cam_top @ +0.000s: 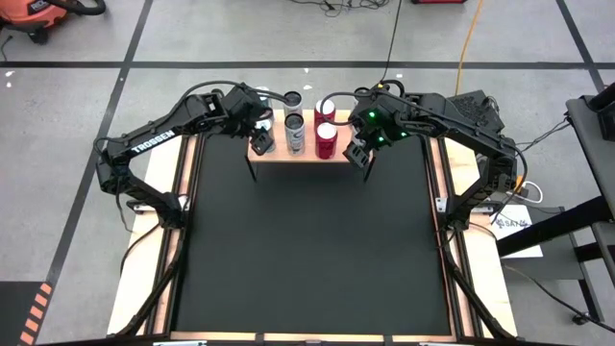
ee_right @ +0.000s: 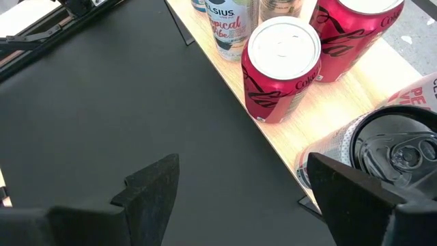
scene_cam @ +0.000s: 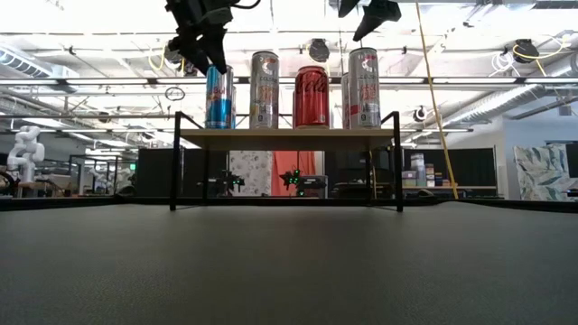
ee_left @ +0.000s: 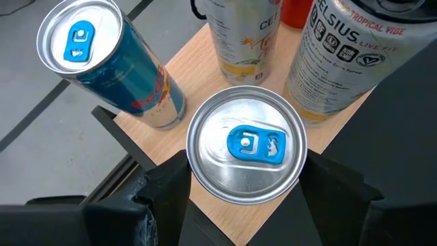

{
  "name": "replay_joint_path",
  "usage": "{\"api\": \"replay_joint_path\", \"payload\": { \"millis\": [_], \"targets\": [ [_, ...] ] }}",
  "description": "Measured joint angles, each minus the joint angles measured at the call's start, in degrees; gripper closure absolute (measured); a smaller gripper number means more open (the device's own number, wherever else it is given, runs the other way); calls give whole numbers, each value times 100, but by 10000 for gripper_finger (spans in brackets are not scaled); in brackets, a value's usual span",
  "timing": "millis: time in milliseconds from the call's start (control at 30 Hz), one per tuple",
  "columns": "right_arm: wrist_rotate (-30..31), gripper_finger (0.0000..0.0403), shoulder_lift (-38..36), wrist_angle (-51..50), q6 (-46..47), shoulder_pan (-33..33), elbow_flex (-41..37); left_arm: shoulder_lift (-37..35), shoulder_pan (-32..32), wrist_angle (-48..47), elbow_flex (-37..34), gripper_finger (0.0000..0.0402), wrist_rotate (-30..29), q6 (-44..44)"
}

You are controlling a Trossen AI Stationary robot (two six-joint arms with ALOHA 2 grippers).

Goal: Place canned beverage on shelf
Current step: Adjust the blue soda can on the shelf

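The small light-wood shelf on thin black legs (scene_cam: 289, 138) sits at the table's 12 o'clock, pretty crowded. The left gripper (ee_left: 246, 195) has its fingers around a slim blue-and-silver can (ee_left: 247, 143) there. Red cola cans (ee_right: 281, 68) and white Celsius cans (ee_left: 341, 58) stand close alongside. The right gripper (ee_right: 239, 184) hangs open and empty beside the shelf's right end.

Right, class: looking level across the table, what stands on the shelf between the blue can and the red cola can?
One tall silver can stands between the blue can and the red cola can on the shelf; the low view shows it.
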Motion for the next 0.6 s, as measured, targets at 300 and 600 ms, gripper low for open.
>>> {"api": "replay_joint_path", "payload": {
  "millis": [300,600],
  "targets": [
    [0,96,0,-2,0,1,0,0,16,-7,0,152,8,84],
    [0,96,0,0,4,2,0,0,16,-7,0,152,38,-197]
  ]
}}
